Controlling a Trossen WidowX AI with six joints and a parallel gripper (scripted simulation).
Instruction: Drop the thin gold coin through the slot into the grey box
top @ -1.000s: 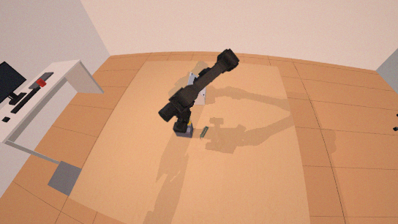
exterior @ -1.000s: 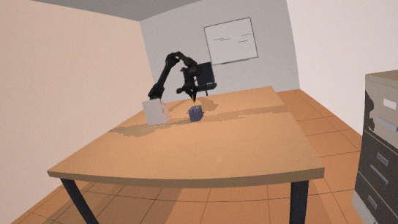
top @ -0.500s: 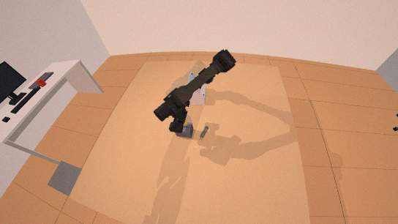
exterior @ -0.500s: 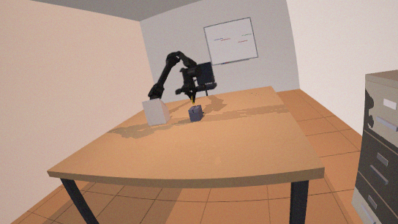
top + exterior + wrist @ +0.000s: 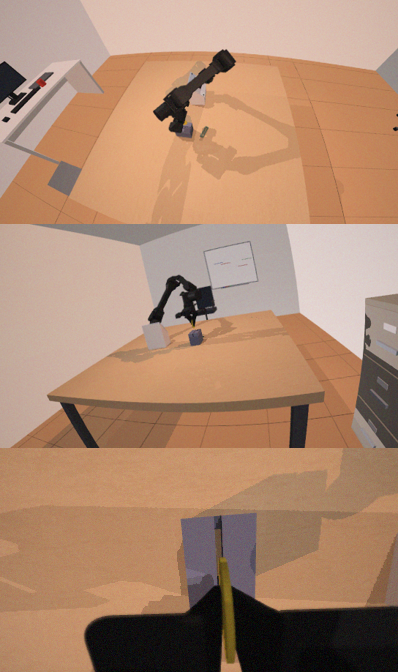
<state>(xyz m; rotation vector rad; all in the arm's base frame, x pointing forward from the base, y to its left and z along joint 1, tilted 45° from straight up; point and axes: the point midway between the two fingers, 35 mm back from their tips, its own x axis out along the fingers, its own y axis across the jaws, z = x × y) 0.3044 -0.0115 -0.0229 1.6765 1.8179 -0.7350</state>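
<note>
The gripper (image 5: 184, 121) (image 5: 193, 321) (image 5: 226, 598) is shut on the gold coin (image 5: 185, 123) (image 5: 192, 323) (image 5: 228, 618), which stands on edge between the fingertips. In the exterior view the coin hangs above the closed grey box (image 5: 185, 132) (image 5: 195, 338) (image 5: 240, 543), with a gap below it. In the wrist view the slot (image 5: 218, 538) runs up the lid; the coin's far end overlaps the lid just right of the slot line, and the coin is turned slightly from it. The fingers hide the lid's near part. The green holder (image 5: 204, 132) stands empty beside the box.
A pale, larger block-like object (image 5: 199, 98) (image 5: 156, 337) stands near the arm's base, to the left of the box in the exterior view. The wooden table (image 5: 219, 378) carries the arm's shadows. A desk with a monitor shows at the left in the top view.
</note>
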